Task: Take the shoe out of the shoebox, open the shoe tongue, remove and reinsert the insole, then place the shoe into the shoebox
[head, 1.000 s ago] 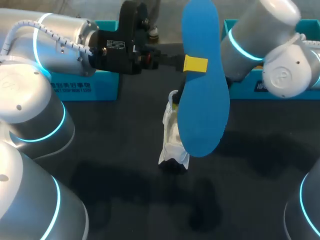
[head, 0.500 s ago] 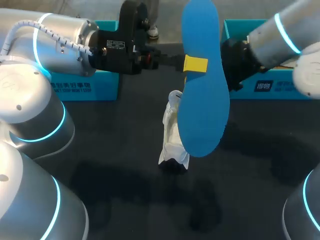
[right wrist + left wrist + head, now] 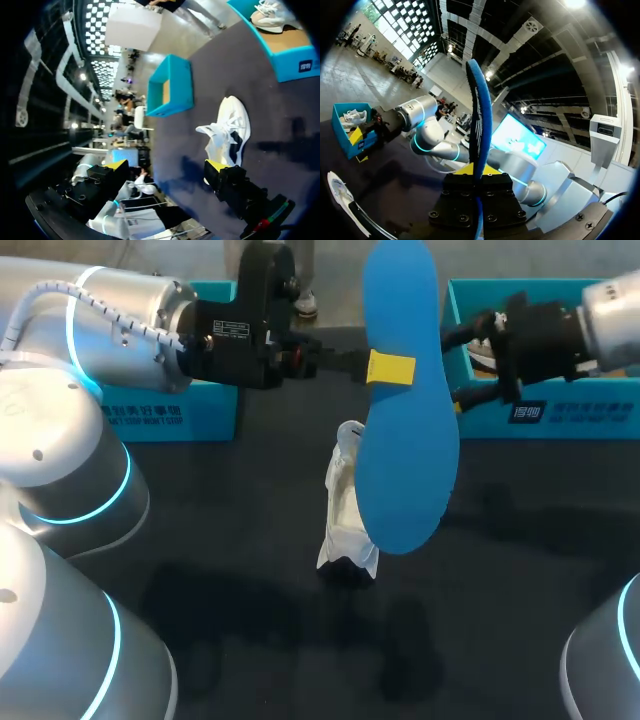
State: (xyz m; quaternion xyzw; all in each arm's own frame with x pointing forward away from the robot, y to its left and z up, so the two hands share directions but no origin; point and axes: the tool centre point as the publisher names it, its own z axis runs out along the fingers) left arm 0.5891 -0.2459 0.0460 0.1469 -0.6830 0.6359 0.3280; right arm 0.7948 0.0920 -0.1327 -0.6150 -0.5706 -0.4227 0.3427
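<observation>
right wrist: shoe [image 3: 227, 132] in full | head: insole [image 3: 405, 410] partly hides it

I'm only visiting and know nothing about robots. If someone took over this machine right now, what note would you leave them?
Left tool: shut on the blue insole, holding it upright in the air.
Right tool: open and empty, by the right shoebox.
White shoe: out of the box, lying on the table.
Done: shoe taken out, insole removed.
Left: slide the insole back into the shoe, then place the shoe into the shoebox.
</observation>
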